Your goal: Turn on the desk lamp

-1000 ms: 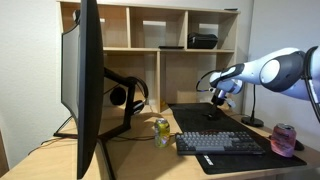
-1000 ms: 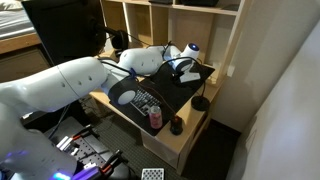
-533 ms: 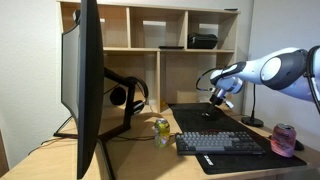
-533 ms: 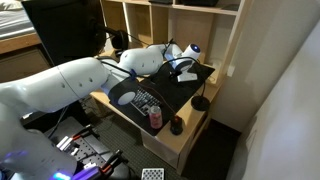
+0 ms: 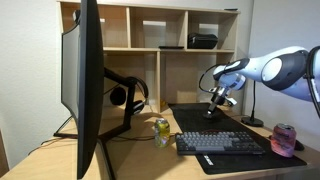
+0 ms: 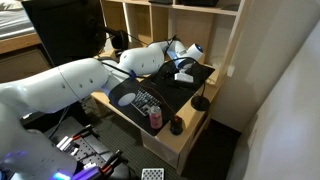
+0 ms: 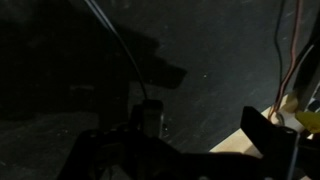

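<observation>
The desk lamp's round black base (image 5: 252, 122) stands at the back right of the desk, and its thin stem rises behind my arm. In an exterior view its base (image 6: 200, 103) sits near the desk edge by the shelf. My gripper (image 5: 220, 100) hangs above the black desk mat, left of the lamp and apart from it; it also shows in an exterior view (image 6: 186, 68). In the dark wrist view my gripper (image 7: 185, 140) has its fingers wide apart and empty, over the mat and a small dark object (image 7: 150, 114).
A keyboard (image 5: 220, 143) lies on the mat, with a pink can (image 5: 284, 138) to its right. A large monitor (image 5: 88, 80) and headphones on a stand (image 5: 128, 95) fill the left. Wooden shelves (image 5: 150, 48) stand behind. A black computer mouse lies by the can.
My wrist has turned slightly and the gripper has risen a little over the mat. Nothing else has moved.
</observation>
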`<act>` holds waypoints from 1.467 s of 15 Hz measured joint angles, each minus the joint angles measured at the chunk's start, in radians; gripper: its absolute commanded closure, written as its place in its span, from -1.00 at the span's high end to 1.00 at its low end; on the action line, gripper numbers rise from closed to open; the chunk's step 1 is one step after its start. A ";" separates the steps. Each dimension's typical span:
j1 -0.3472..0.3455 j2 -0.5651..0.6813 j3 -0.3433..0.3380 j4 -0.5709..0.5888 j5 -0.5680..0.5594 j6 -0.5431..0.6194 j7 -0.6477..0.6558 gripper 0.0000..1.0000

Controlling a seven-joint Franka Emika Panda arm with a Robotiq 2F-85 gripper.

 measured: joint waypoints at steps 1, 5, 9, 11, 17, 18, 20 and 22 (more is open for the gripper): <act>-0.003 -0.004 -0.001 0.008 0.002 -0.034 0.016 1.00; -0.013 -0.007 -0.001 0.008 0.001 -0.062 0.042 1.00; -0.011 -0.006 -0.001 0.008 0.001 -0.062 0.042 1.00; -0.011 -0.006 -0.001 0.008 0.001 -0.062 0.042 1.00; 0.002 -0.006 -0.001 0.008 0.000 -0.040 0.036 1.00; 0.009 -0.006 -0.001 0.009 0.000 -0.030 0.031 1.00; 0.020 -0.006 -0.001 0.010 -0.001 -0.013 0.028 1.00; 0.021 -0.005 -0.001 0.010 -0.001 -0.014 0.029 1.00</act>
